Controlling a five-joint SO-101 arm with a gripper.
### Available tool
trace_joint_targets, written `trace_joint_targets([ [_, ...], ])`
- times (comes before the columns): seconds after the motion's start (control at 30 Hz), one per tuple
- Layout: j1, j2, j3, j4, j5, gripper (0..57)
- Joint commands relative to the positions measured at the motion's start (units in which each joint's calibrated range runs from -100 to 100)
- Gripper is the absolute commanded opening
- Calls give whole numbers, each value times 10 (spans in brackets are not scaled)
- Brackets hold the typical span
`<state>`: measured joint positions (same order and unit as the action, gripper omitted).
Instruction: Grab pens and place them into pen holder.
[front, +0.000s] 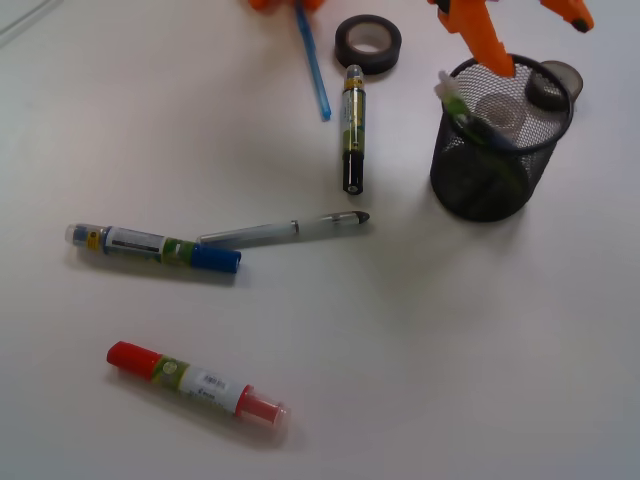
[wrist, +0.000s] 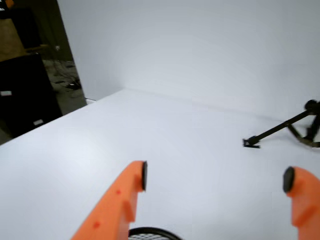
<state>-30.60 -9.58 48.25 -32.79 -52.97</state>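
Your gripper (wrist: 215, 180) stands wide open with nothing between its orange fingers (wrist: 131, 185); in the wrist view they fill the lower edge, and the mesh rim of the pen holder (wrist: 150, 233) peeks in at the bottom just below them. In the front view you see the same gripper (front: 520, 30) at the upper right, one finger reaching down to the holder's rim.

The pen holder (front: 500, 140) sits at the right of the frame, and a lime green pen (front: 470, 110) leans inside it, its pale tip sticking above the left rim. A black tape roll (front: 368, 43) lies just left of the holder, at the top centre.

Left on the table (front: 500, 350): a light blue pen (front: 313, 62) at the top centre, a black-capped marker (front: 353, 128) below the tape, a silver-grey pen (front: 285, 230) in the middle, a dark blue marker (front: 153, 246) touching its left end, and a red marker (front: 197, 384) at the lower left.
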Motion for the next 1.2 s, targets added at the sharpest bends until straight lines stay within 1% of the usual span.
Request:
trace_joint_targets([
  [0.0,23,-35,-98,111,49,317],
  [0.13,46,-96,-190,366,75,317],
  [0.23,83,-143,-230,547,84,317],
  [0.37,146,-214,-213,726,101,317],
  [0.47,191,-262,-174,808,128,317],
  [0.67,260,-311,-79,839,234,317],
  [0.8,276,-291,-43,835,299,317],
  [0.97,293,-178,-56,827,336,317],
  [1.17,304,-11,-155,832,357,317],
])
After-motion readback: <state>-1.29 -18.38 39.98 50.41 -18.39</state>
